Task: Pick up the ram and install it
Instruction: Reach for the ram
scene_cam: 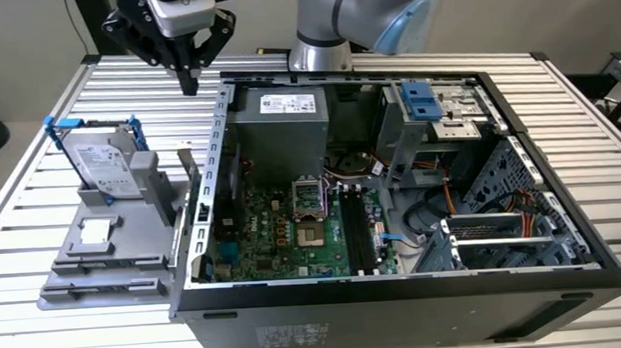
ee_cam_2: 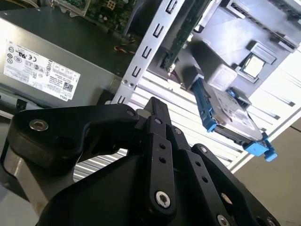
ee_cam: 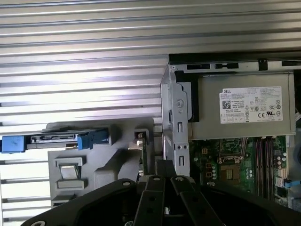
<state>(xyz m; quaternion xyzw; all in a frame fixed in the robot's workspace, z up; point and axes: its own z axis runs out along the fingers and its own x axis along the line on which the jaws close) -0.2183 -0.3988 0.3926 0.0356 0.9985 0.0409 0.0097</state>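
The gripper (scene_cam: pixel 189 85) hangs over the slatted table (scene_cam: pixel 21 325), its black fingers pressed together with nothing between them. Taking the open computer case (scene_cam: pixel 402 297) as the middle of the dial in the exterior view, the gripper sits at about ten o'clock, just outside the case's far corner.

At nine o'clock, hard against the case wall, stands a grey holder (scene_cam: pixel 92 265) with a hard drive (scene_cam: pixel 103 165) upright in it. In the second wrist view the ram (ee_cam_2: pixel 181 33) shows as a dark green strip standing on edge in that holder, just beside the perforated rim of the case and well apart from the fingers.

Inside the case, the long black slots (scene_cam: pixel 354 227) on the motherboard (scene_cam: pixel 282 231) lie bare, at about five o'clock from the power supply (scene_cam: pixel 286 119).
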